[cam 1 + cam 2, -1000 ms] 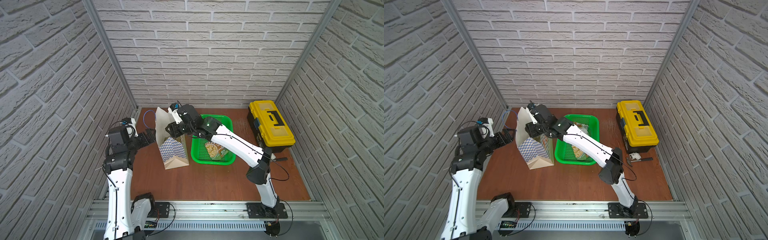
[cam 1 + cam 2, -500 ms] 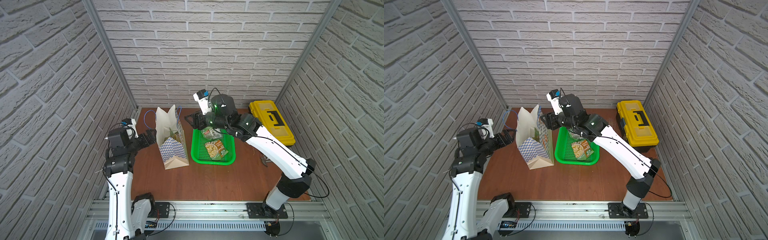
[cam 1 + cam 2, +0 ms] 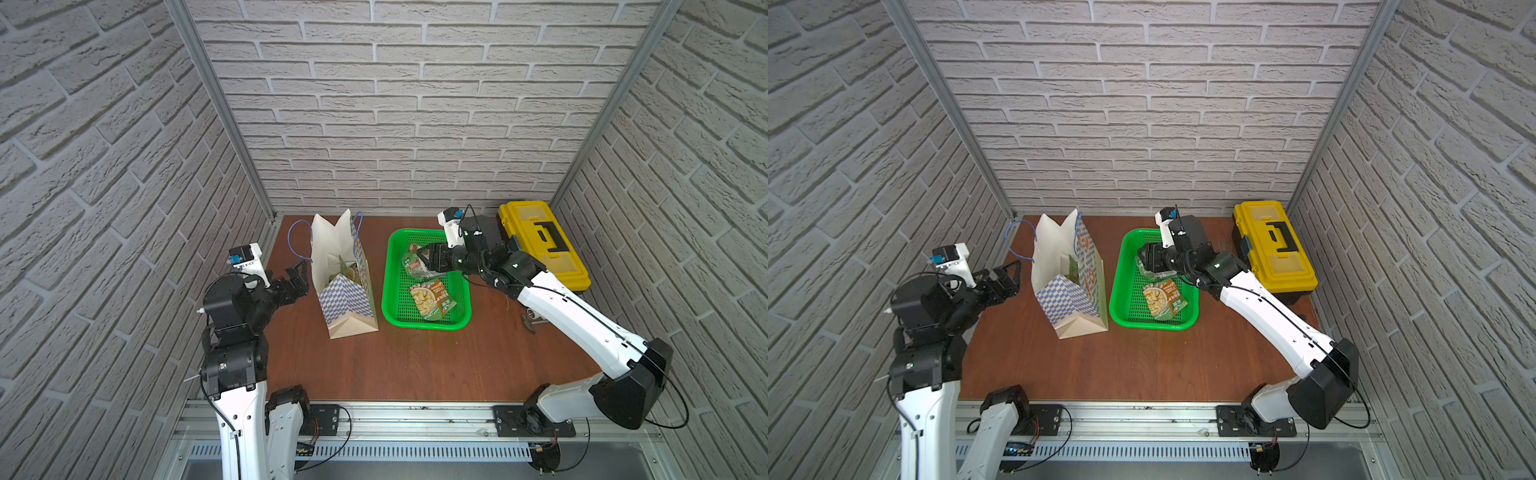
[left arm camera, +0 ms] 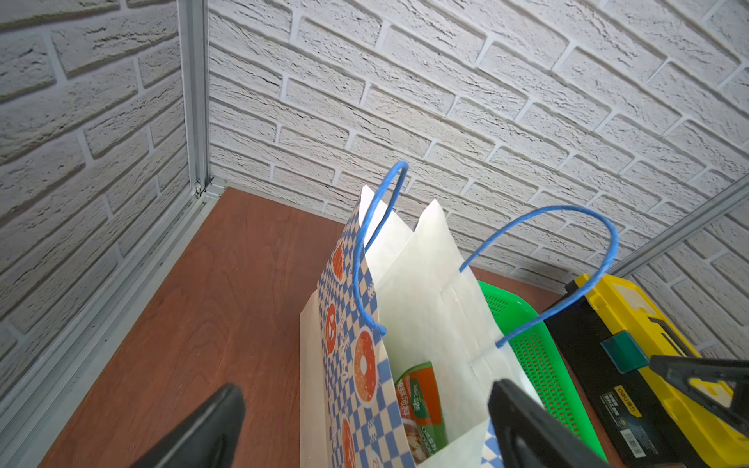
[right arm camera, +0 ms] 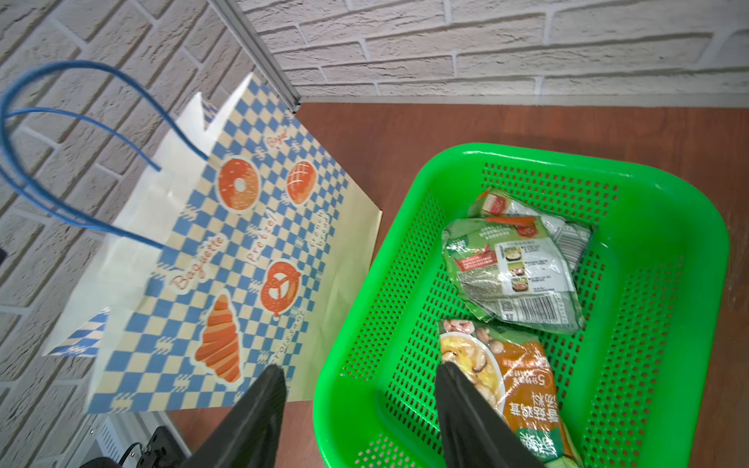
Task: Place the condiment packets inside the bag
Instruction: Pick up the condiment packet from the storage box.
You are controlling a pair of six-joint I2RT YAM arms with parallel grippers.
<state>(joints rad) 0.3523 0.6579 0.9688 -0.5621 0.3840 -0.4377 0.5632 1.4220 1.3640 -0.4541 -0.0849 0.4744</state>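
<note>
right claw: our right gripper [image 5: 358,366] hangs over the near-left part of the green basket [image 3: 415,325]. Its jaws are partway apart with nothing between them, and in the wrist view one finger crosses the nearest packet.

left claw: our left gripper [image 4: 367,387] is spread wide and empty. It sits just beside the bag [image 3: 345,291] on the side away from the basket and isn't touching it, as far as we can tell.

front packet: the front packet [image 5: 506,389] lies flat in the basket with the food photo up. Its long axis runs roughly front to back, a bit slanted.

back packet: the back packet [image 5: 514,275] is crumpled with the barcode side up, and it lies across a third packet [image 5: 492,202] that peeks out behind it.

bagged packet: the packet in the bag [image 4: 421,405] stands on end inside, long axis up and down.

bag: it's upright with the mouth open to the top, and the blue handles [image 4: 567,251] arch above it. The wide printed face is turned toward the basket, and the base runs front to back on the table [image 3: 415,365].

further out: a yellow toolbox [image 3: 540,245] sits past the basket, by the right wall.
</note>
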